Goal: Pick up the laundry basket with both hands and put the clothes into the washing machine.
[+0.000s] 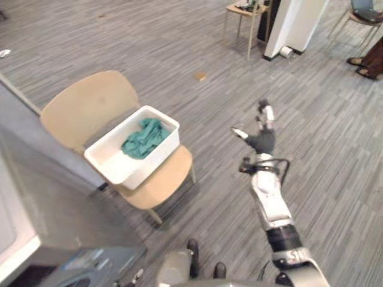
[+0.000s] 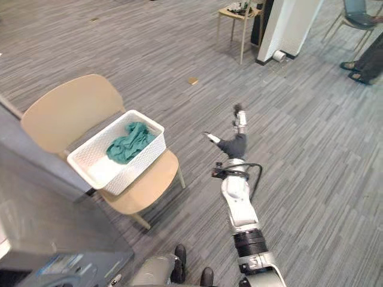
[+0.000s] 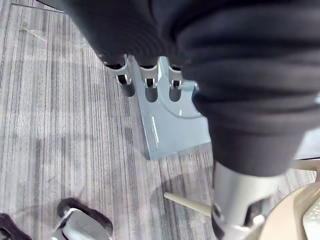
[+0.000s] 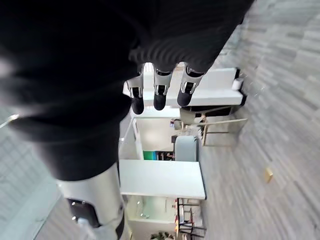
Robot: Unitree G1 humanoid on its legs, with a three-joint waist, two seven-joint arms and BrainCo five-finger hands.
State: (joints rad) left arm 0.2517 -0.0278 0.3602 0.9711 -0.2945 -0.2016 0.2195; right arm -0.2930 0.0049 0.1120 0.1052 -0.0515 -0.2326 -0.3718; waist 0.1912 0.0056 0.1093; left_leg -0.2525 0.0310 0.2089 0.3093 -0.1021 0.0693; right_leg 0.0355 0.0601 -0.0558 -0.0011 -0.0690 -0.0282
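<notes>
Laundry basket [image 1: 157, 160], white, set on the seat of a tan chair [image 1: 90, 104], with teal clothes [image 1: 143, 137] bunched toward its 1 o'clock end. Neither hand on it yet. Right hand [image 1: 262, 139] out over the floor at about 3 o'clock from the basket and well apart, fingers spread and released, holding nothing. Left hand [image 3: 200, 60] low over the floor near a grey-blue panel [image 3: 170, 125], fingers straight and relaxed, likewise empty.

Judged step: the reach toward the basket. Best to bring both hands in together to the two short ends (roughly 1 o'clock and 7 o'clock of the basket). Keep the fingers loose until under the rim, then close evenly and lift level to keep the clothes inside. Worth minding the chair back, close along the 10 o'clock side. Worth minding too the light basket, likely to skid on the smooth seat if nudged from one side alone.

Hard to make out: any handle or grip cut-out in the rim. Grey cabinet at 8 o'clock of the chair, presumably the washing machine [image 1: 42, 203], cut off by the frame edge, door hidden. Left hand well apart from the basket.
</notes>
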